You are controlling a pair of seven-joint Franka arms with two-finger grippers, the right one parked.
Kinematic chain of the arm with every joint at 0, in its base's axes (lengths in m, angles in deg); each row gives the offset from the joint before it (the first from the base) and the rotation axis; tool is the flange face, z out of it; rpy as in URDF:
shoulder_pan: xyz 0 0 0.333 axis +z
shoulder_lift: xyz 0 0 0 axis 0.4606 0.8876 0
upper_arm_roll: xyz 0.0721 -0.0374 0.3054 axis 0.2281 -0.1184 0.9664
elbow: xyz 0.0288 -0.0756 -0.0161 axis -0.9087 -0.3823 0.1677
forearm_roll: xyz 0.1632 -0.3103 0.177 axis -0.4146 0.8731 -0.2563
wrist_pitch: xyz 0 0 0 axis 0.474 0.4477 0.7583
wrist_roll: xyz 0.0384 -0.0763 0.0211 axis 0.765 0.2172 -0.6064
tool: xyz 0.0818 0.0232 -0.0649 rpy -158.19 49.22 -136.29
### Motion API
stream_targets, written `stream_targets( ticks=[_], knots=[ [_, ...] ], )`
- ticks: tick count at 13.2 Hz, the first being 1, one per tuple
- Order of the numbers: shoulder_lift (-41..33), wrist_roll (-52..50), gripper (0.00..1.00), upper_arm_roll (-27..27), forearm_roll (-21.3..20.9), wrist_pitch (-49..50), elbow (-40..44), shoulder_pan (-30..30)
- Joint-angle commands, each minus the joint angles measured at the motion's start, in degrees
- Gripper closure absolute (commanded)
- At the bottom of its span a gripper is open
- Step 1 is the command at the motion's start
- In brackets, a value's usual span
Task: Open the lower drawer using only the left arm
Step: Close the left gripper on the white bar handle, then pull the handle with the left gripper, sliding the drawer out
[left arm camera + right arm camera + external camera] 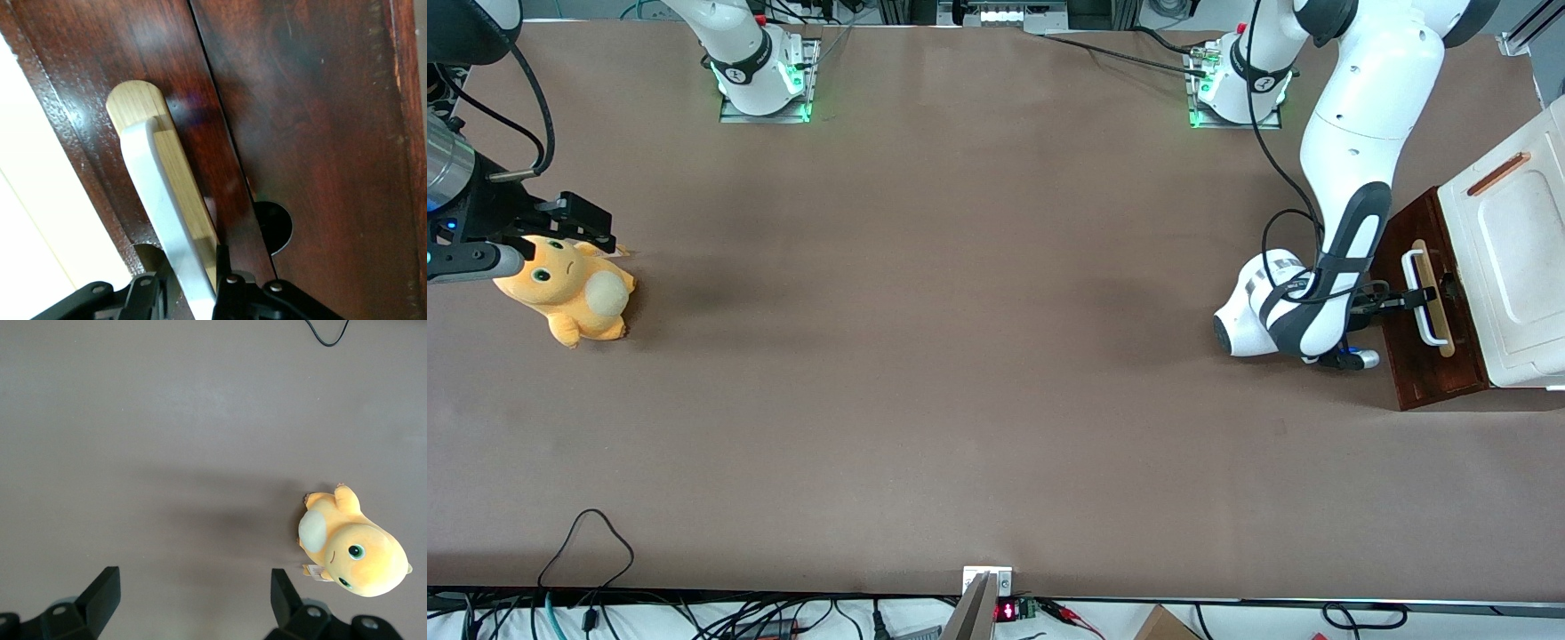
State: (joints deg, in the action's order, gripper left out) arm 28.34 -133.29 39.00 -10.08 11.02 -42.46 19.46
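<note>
With the left arm [1352, 151] reaching down at the working arm's end of the table, I have its gripper [1409, 298] right at the white loop handle [1423, 298] of the lower drawer [1423, 373], which sits at the foot of the white cabinet [1516, 267]. From the wrist camera I see the handle's white bar [167, 220] running down between the two black fingers [230, 293], over its pale wood strip [143, 103]. The fingers sit on either side of the bar, close against it, so I read the hand as clamped on the handle, though the contact itself is out of sight. In the front view the dark drawer front stands out a little from the cabinet, so I judge the drawer barely started, if at all.

My worry is the pull. The bar is smooth and slim; if the grip is light, the fingers could slide along it or slip off. If I draw at an angle to the drawer's travel, it may bind, or the whole cabinet could drag across the brown table [960, 356] rather than the drawer sliding out
</note>
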Motion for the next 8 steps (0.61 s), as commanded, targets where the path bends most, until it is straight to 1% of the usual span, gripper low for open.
stream_targets(
  ticks=[1, 5, 8],
  knots=[
    [-0.3, -0.3, 0.75, -0.3, 0.5, -0.6, 0.0, -0.9],
    [-0.3, -0.3, 0.75, -0.3, 0.5, -0.5, 0.0, -1.3],
    [-0.3, -0.6, 0.76, -0.3, 1.4, -0.4, 0.1, -2.2]
  ],
)
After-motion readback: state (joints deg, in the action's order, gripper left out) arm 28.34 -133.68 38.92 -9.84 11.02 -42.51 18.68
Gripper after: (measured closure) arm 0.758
